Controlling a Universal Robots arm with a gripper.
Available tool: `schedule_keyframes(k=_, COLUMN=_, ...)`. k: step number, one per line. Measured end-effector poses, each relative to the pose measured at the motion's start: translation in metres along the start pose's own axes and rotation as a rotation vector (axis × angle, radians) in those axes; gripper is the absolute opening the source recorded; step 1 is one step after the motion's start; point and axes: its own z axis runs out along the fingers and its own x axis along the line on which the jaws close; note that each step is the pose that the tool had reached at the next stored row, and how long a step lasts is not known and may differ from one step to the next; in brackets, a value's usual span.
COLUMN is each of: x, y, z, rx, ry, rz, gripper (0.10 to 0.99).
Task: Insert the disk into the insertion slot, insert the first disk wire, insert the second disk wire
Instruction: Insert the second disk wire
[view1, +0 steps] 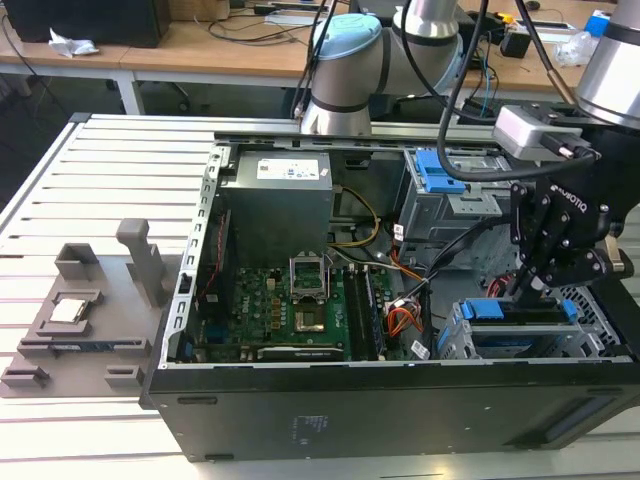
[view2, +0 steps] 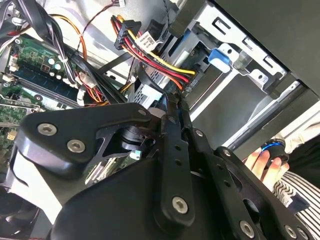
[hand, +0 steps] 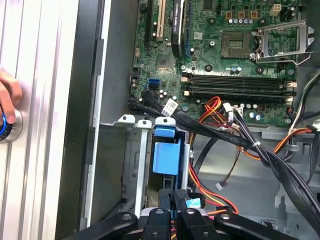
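The biggest risk here is snagging: the claw (view1: 527, 290) hangs low inside the open computer case (view1: 300, 420), right among the loose cables, and a bundle of red, yellow and black power wires (view2: 155, 55) ends in a connector close to its fingertips in the second wrist view. A small sideways drift could drag those wires, or push a plug in crooked against the drive's rear socket and bend the contacts. The black data cables (hand: 210, 127) crossing the edge of the motherboard (hand: 235, 60) in the first wrist view could also be caught by the linkage. The claw's fingers look pressed close together in both wrist views, with a small dark piece and a bit of cyan at their tips (hand: 192, 202), so I judge it clenched on a wire connector, though what exactly sits between them is hard to make out. The disk (view1: 520, 318), in its blue carrier, already lies in the insertion slot (view1: 455, 335), the grey drive cage at the case's corner toward the exterior view's right; it sits directly beneath the claw, at about six o'clock from the fingertips in the exterior view, very near or touching. A person's hand (hand: 7, 100) rests on a blue-ringed button on the bench (view1: 100, 190), beside the case.
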Motion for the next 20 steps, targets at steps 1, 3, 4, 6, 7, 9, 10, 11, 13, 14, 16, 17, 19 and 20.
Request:
schedule_keyframes(k=1, x=0.0009, y=0.0, z=0.0003, rx=0.0, ry=-0.0004, rz=0.0, gripper=0.149)
schedule_keyframes(k=3, x=0.0026, y=0.0001, z=0.0008, rx=0.0, ry=-0.0023, rz=0.0, gripper=0.149)
schedule_keyframes(k=4, x=0.0029, y=0.0001, z=0.001, rx=0.0, ry=-0.0035, rz=0.0, gripper=0.149)
schedule_keyframes(k=6, x=0.0035, y=0.0003, z=-0.0011, rx=0.001, ry=-0.0173, rz=-0.001, gripper=0.149)
schedule_keyframes(k=7, x=0.0039, y=0.0005, z=-0.0039, rx=0.002, ry=-0.0227, rz=-0.001, gripper=0.149)
schedule_keyframes(k=9, x=0.0045, y=0.0006, z=-0.005, rx=0.003, ry=-0.0362, rz=-0.002, gripper=0.149)
schedule_keyframes(k=10, x=0.0049, y=0.0006, z=-0.0047, rx=0.003, ry=-0.0424, rz=-0.002, gripper=0.149)
schedule_keyframes(k=11, x=0.0052, y=0.0006, z=-0.004, rx=0.003, ry=-0.0443, rz=-0.002, gripper=0.149)
schedule_keyframes(k=13, x=0.0066, y=0.0006, z=-0.002, rx=0.003, ry=-0.0445, rz=-0.002, gripper=0.149)
schedule_keyframes(k=14, x=0.0067, y=0.0006, z=-0.0015, rx=0.003, ry=-0.0444, rz=-0.002, gripper=0.149)
schedule_keyframes(k=16, x=0.0067, y=0.0005, z=-0.0005, rx=0.003, ry=-0.0443, rz=-0.002, gripper=0.149)
schedule_keyframes(k=17, x=0.0067, y=0.0005, z=-0.0003, rx=0.003, ry=-0.0442, rz=-0.002, gripper=0.149)
schedule_keyframes(k=19, x=0.007, y=0.0005, z=0.0005, rx=0.003, ry=-0.0443, rz=-0.002, gripper=0.149)
schedule_keyframes(k=20, x=0.0071, y=0.0005, z=0.0009, rx=0.003, ry=-0.0443, rz=-0.002, gripper=0.149)
